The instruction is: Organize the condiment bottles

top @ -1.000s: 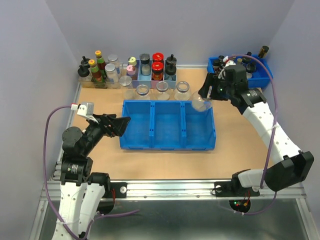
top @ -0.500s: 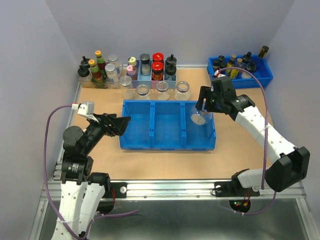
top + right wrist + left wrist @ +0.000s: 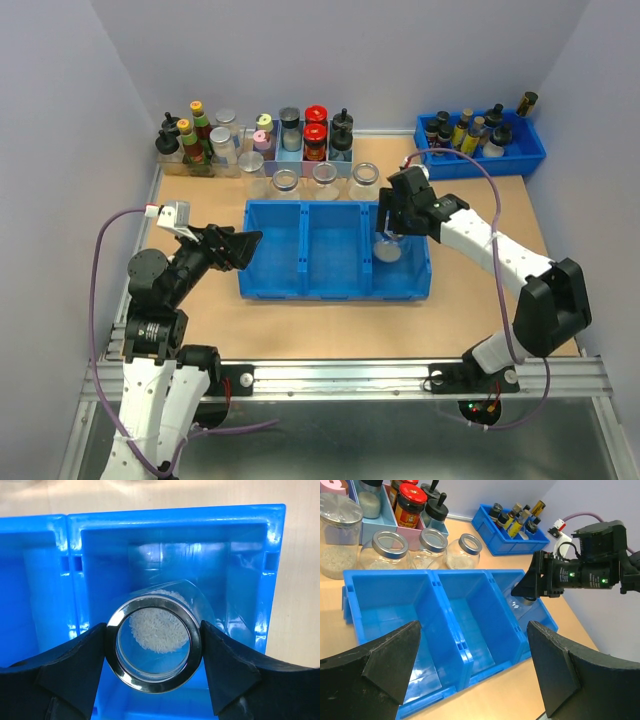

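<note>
Right hand (image 3: 390,238) lower now, inside bin (image 3: 330,284) — clenched round clear, silver-rimmed jar (image 3: 154,640); white grains inside

Jar (image 3: 388,250) in right compartment of bin (image 3: 335,286); four jars (image 3: 324,178) behind it

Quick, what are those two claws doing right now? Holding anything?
Left gripper: open, holding nothing.
Right gripper: closed on a glass jar.

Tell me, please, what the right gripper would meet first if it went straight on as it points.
The right gripper, shut on a glass jar, points down into the right compartment of the blue bin; the jar's base would probably touch that floor first, though the gap is unclear.
</note>
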Action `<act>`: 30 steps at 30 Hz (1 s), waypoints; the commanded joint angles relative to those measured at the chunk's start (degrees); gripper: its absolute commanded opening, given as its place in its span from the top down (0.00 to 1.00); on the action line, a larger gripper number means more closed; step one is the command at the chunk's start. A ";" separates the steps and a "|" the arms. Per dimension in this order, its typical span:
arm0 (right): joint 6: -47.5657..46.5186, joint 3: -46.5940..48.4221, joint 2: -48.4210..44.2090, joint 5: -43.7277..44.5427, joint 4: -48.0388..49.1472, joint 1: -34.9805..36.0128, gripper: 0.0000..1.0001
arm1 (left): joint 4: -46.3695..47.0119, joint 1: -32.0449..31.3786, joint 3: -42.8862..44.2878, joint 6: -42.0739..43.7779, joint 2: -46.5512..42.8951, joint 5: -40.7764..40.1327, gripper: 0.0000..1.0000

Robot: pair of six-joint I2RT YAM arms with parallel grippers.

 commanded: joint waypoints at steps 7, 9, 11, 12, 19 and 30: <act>7.67 0.30 3.62 14.01 8.34 1.31 1.00 | 2.83 -0.13 0.61 0.07 0.46 0.73 0.01; 9.25 0.57 4.68 14.19 8.43 1.57 1.00 | 2.83 -0.13 0.61 -0.11 0.55 0.65 0.01; 11.01 1.18 6.43 16.03 8.51 1.83 1.00 | 2.92 -0.13 0.61 -0.11 0.63 0.56 0.01; 11.80 1.36 6.96 16.99 8.51 1.92 1.00 | 2.92 -0.13 0.61 -0.19 0.64 0.56 0.01; 12.42 2.68 8.81 17.36 8.78 2.89 0.55 | 2.74 -0.13 0.17 -0.28 0.11 0.47 0.01; 9.53 2.68 2.85 13.31 8.25 4.73 0.00 | 2.13 -0.12 0.70 0.24 0.20 0.29 0.01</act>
